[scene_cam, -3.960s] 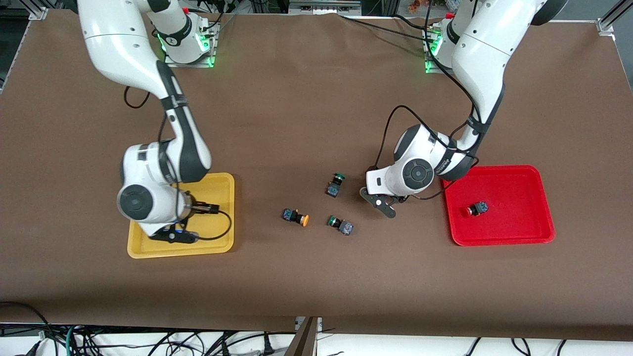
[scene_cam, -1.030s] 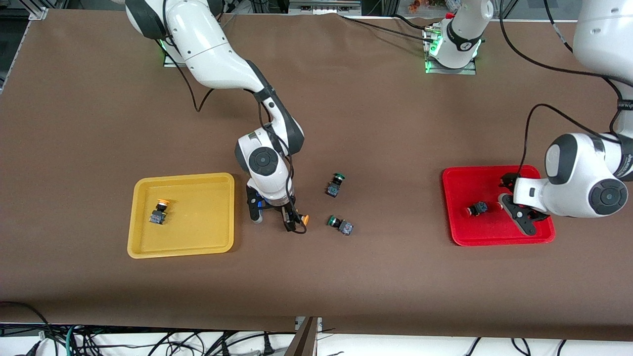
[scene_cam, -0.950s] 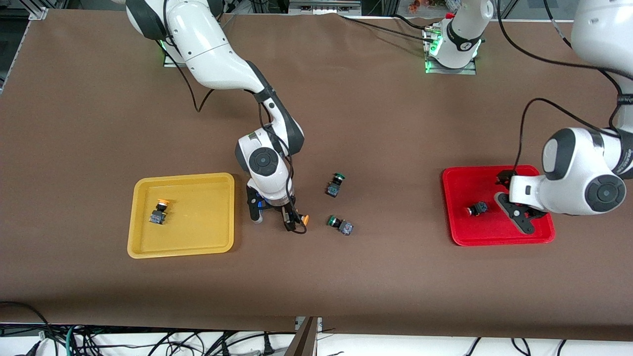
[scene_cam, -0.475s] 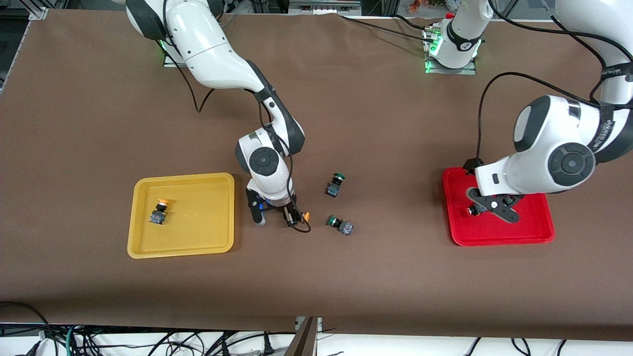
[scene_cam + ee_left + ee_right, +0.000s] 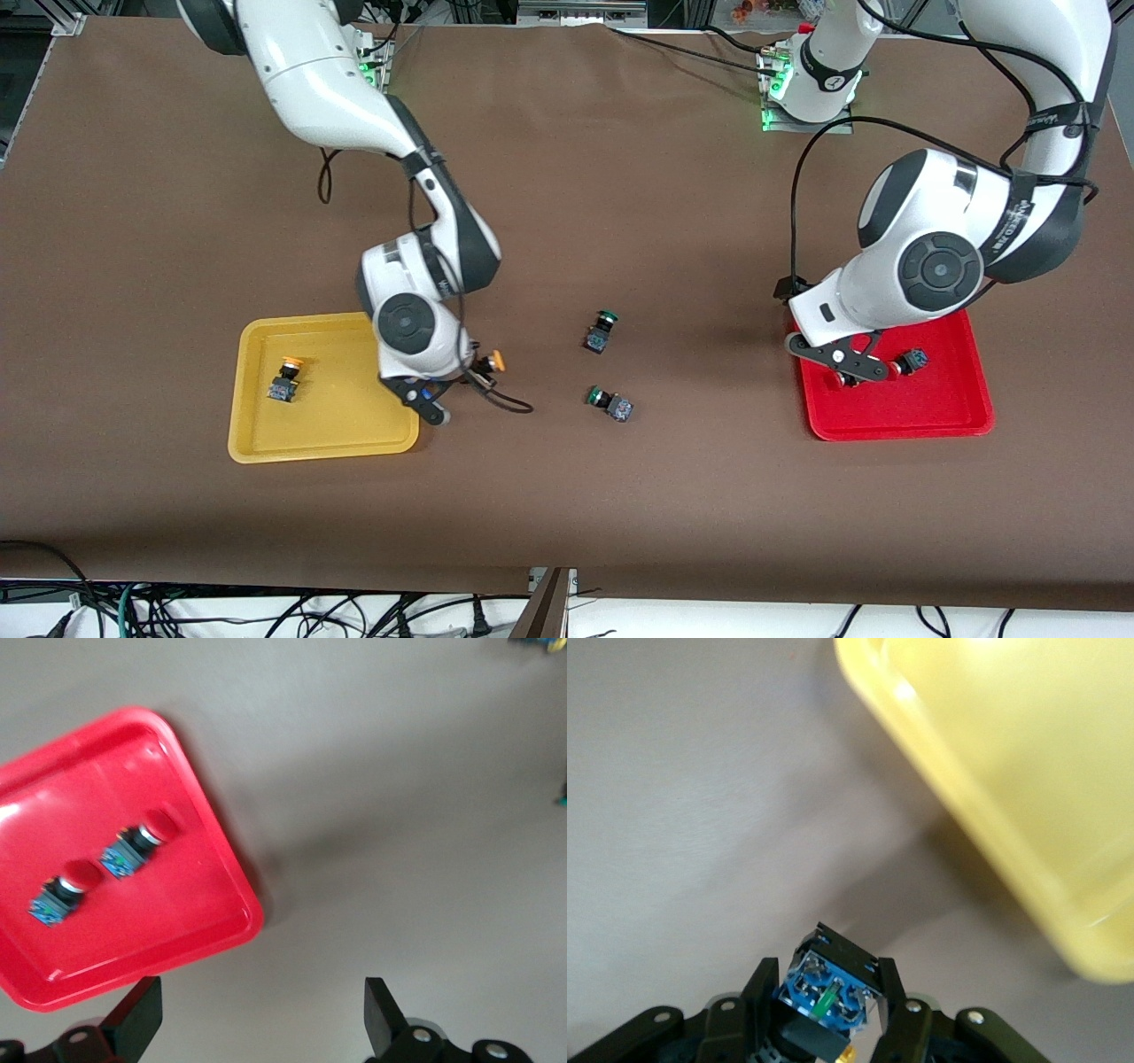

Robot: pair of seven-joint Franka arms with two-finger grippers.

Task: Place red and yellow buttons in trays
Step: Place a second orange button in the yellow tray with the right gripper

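1. Right gripper [image 5: 461, 377]: in the air over bare table just beside the yellow tray's edge toward the left arm's end. Its fingers [image 5: 762, 988] are clamped on the dark blue body of a yellow-capped button [image 5: 490, 361], whose orange cap juts out sideways.
2. Yellow tray [image 5: 257, 443]: flat on the table toward the right arm's end. In the right wrist view only one side of it shows.
3. Second yellow-capped button [image 5: 285, 378]: lies inside the yellow tray, in the half toward the right arm's end, clear of the rim.
4. Left gripper [image 5: 842, 359]: hangs over the red tray's edge toward the right arm's end. Its two fingers [image 5: 137, 1023] stand wide apart with nothing between them.
5. Red tray [image 5: 895, 425]: flat on the table toward the left arm's end.
6. Two red-capped buttons: both lie inside the red tray. The left wrist view shows them just beside each other, one [image 5: 133, 842] and the other [image 5: 60, 893], each on its side. In the front view one [image 5: 911, 361] is plain; the other is largely covered by the gripper.
7. Two green-capped buttons: on bare table between the trays, near each other but apart. One [image 5: 601, 331] lies farther from the front camera, the other [image 5: 609, 401] nearer.
8. Table [image 5: 567, 496]: covered in brown.
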